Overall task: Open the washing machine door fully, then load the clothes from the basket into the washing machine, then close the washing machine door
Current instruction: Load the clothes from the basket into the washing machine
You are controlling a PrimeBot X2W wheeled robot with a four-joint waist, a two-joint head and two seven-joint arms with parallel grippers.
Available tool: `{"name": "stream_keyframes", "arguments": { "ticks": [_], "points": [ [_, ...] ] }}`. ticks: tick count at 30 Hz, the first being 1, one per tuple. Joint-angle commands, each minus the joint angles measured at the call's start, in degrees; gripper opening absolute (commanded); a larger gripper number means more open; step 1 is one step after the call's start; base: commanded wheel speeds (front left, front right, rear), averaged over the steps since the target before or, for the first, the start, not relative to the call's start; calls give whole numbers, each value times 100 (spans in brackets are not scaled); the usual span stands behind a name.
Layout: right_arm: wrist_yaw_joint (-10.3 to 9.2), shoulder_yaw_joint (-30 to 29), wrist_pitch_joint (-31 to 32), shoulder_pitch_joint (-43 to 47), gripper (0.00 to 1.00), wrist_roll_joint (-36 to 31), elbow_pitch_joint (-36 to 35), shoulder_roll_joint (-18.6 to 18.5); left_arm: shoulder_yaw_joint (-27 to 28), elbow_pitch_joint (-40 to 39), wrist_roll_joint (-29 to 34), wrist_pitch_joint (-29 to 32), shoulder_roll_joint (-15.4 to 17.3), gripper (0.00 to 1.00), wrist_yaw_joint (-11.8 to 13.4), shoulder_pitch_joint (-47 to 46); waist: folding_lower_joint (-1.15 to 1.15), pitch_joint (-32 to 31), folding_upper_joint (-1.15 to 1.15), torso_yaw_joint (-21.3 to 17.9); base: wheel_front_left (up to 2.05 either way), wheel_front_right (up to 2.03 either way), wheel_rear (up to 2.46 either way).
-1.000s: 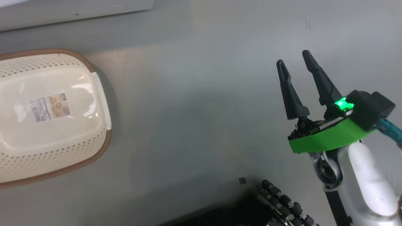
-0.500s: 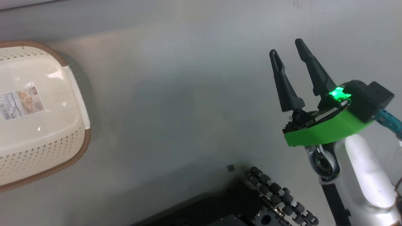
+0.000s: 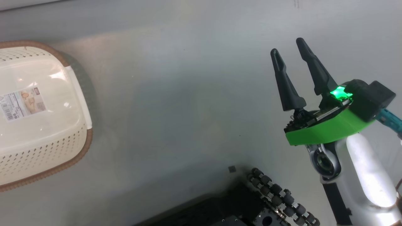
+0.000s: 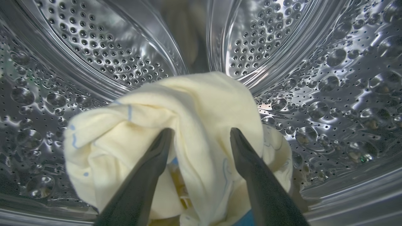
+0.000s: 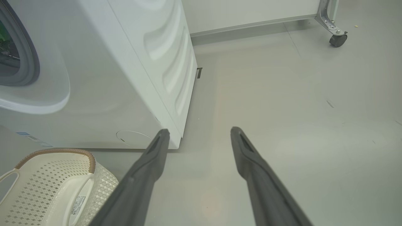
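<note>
Head view: you are looking down at a smooth pale grey floor (image 3: pixel 176 110). The small cream-white perforated plastic basket with a brown woven-look rim (image 3: pixel 47 153) is sitting at the left edge. Its stickered bottom is showing bare, with no garments lying in the part you can see. The right gripper (image 3: pixel 287 45) is hovering over open floor at the right, its two long dark fingers standing apart and holding nothing. The robot's black roller-wheeled base (image 3: pixel 276 194) is showing at the bottom.

Left wrist view: the left gripper (image 4: pixel 201 130) is reaching inside the steel perforated drum (image 4: pixel 329 78). Its fingers are standing apart on either side of a fold of the cream-yellow clothes with faint blue print (image 4: pixel 194 100). These are lying bunched low in the drum; whether the cloth is touching the fingers is hard to tell.

Right wrist view: the large white front-loading washing machine (image 5: pixel 125 62) is standing on the same grey floor, with the basket near its front. A black caster (image 5: pixel 337 39) is showing far off.

Judging by this, loading is nearing its end; withdrawing the arm and closing the washing machine door are remaining.
</note>
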Motion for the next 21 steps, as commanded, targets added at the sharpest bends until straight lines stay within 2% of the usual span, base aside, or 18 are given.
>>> {"name": "stream_keyframes", "arguments": {
  "ticks": [1, 10, 21],
  "points": [
    [20, 14, -37, 68, 100, -22, -126, -2, 38, -98, -41, -45, 194, 100, 4, -211, 0, -41, 0, 24, 0, 0, 0],
    [20, -250, -37, 115, 100, -211, -179, -2, -260, -50, -642, -243, -31, 100, 4, 213, 0, -348, 0, 289, 0, 0, 0],
    [20, -552, -37, 170, 100, -599, -190, -2, -718, -447, -1370, -569, -280, 100, 3, 1117, 0, -822, 0, 858, 0, 0, 0]
  ]
}}
